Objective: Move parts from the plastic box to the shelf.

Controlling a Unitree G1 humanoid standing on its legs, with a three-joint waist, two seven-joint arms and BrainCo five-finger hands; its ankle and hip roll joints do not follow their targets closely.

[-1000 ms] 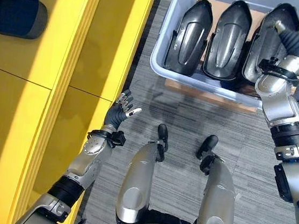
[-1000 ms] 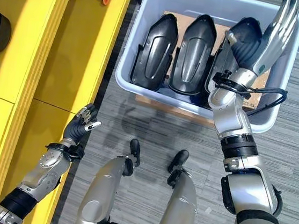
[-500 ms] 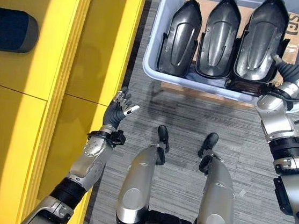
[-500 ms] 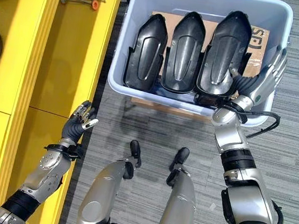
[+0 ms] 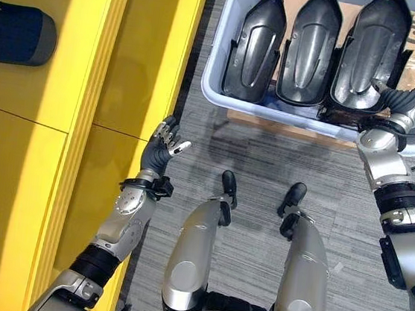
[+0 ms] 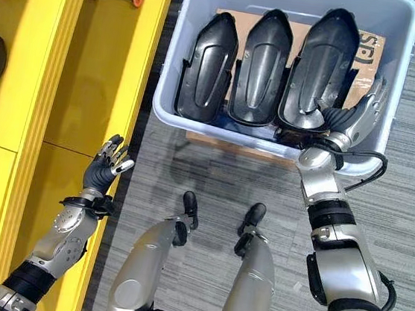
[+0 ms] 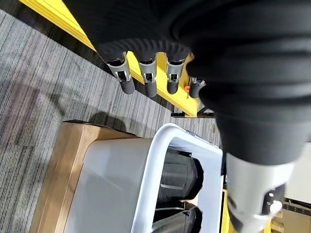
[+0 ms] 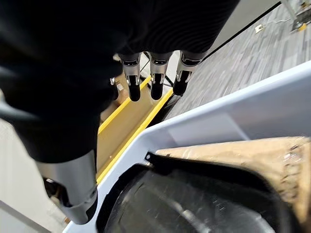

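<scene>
Now right hand [image 6: 358,116] over plastic box [image 6: 172,84]

The floor [image 5: 267,162] is a grey carpet with thin stripes. On the left side stands a yellow furniture [image 5: 57,93] with flat surfaces and long edges. A wooden platform [image 7: 53,160] lies on the carpet.

Left hand [image 5: 160,150] raised, fingers relaxed, right hand [image 6: 358,116] extended, fingers straight

Silver-grey arms, apparently dark-ribbed wrists.
</scene>
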